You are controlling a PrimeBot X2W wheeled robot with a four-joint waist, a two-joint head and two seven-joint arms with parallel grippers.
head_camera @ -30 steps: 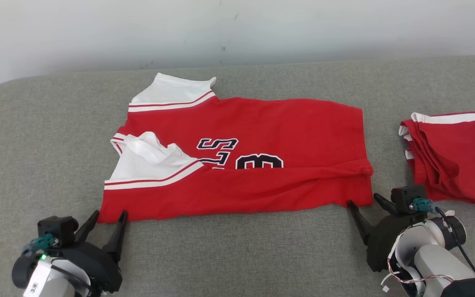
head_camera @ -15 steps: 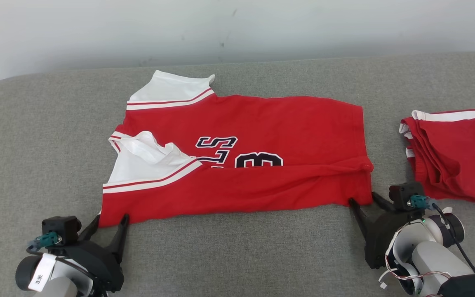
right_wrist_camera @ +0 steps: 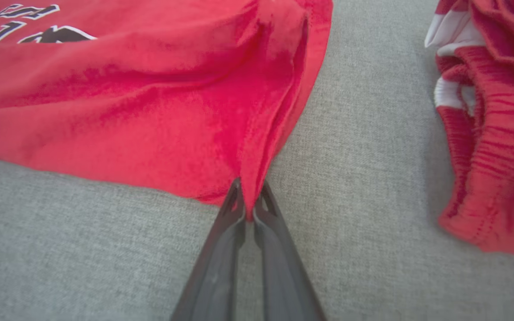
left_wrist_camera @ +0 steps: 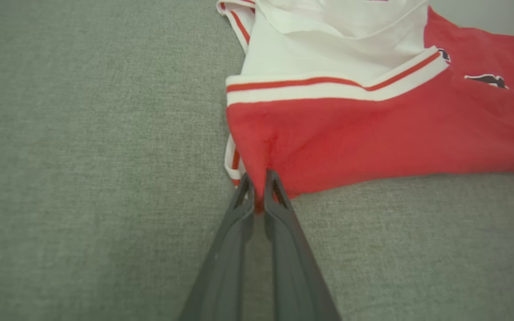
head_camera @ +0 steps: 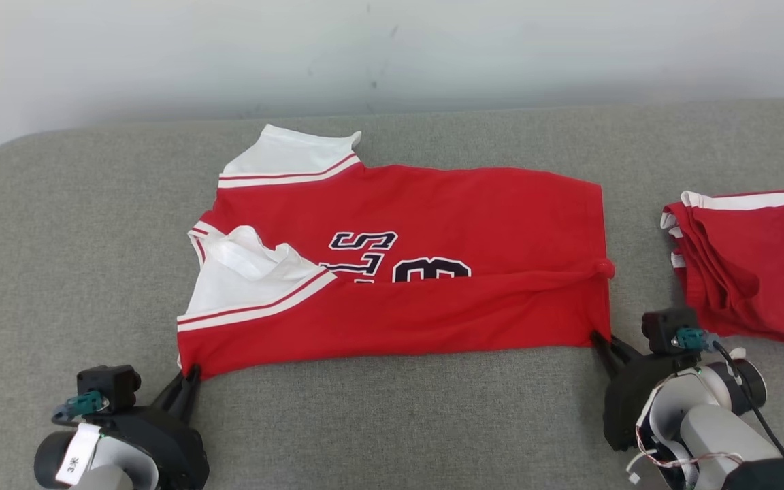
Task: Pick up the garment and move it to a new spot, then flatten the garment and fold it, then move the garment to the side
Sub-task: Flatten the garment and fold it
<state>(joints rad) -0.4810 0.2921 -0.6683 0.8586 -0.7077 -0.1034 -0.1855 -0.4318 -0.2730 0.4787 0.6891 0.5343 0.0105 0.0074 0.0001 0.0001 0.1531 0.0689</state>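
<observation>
left gripper (head_camera: 188, 375), right gripper (head_camera: 601, 337): pinch jersey's (head_camera: 433, 309) near corners | red pile (head_camera: 753, 265) rightward

You have soft, even light in all three views, without glare. In the head view the pale wall (head_camera: 392, 54) at the top looks a little washed out, and only a thin, weak shadow lies under the lower edge of the red garment (head_camera: 474, 204). In both wrist views the weave of the grey surface (left_wrist_camera: 83, 156) is sharp in the middle, but the corners go soft, and the dark fingers (left_wrist_camera: 228, 267) at the bottom edge are slightly blurred.
</observation>
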